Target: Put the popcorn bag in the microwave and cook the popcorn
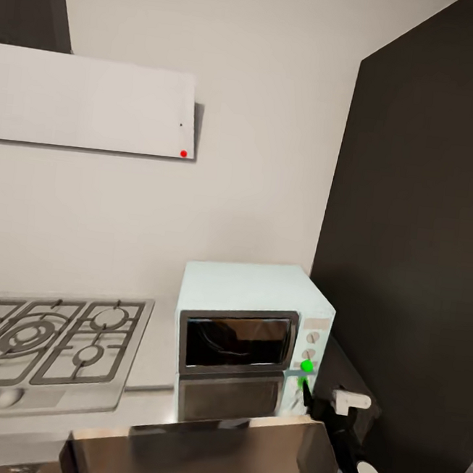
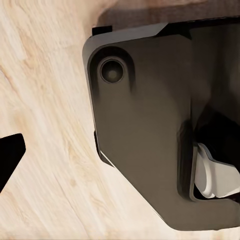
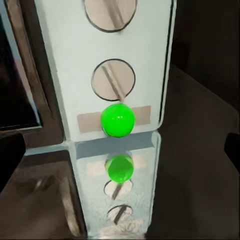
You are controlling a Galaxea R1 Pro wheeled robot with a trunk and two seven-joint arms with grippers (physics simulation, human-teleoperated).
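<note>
The right hand hovers just in front of the microwave, at its control panel; whether it is open or closed cannot be told. Straight ahead of it glows the green indicator light, with two knobs above. The microwave's door is closed, and it stands on the glossy worktop; beyond it, away from the hand, lies the gas hob.

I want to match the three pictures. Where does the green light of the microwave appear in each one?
Head view: the green light is low on the control panel at the right side of the microwave.
Right wrist view: the green light sits near the middle, under two round knobs, with its reflection on the glossy countertop.
Left wrist view: I see wooden floor and a dark part of the robot here, no green light.
Shared landmark: the knobs above the light.
</note>
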